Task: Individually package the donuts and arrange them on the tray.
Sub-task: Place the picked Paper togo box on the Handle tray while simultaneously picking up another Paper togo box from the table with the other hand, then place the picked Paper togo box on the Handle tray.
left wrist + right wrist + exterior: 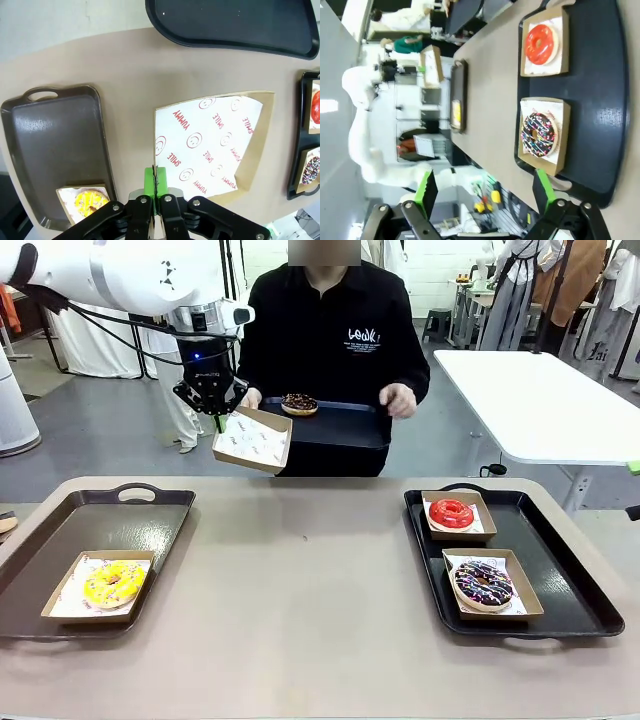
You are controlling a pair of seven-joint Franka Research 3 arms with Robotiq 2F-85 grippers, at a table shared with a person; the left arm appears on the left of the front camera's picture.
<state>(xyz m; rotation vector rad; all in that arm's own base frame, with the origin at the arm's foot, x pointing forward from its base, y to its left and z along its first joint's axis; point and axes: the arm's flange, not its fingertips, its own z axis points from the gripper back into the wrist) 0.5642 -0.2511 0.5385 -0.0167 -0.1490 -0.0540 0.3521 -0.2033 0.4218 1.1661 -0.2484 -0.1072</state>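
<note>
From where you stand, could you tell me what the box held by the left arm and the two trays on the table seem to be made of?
The box, pinched at its edge by the left gripper, looks like brown cardboard: matte tan walls, lined with white paper printed in red. The brown tray and the black tray look like moulded plastic, probably: smooth, with rounded rims and cut-out handles, a faint sheen.

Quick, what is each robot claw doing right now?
Left gripper: shut on the rim of an empty paper-lined box, held up in the air.
Right gripper: open, holding nothing.

The black tray (235, 25) runs off the top edge, and the yellow donut (90, 201) is perhaps half-hidden behind the left pincer (156, 182).
</note>
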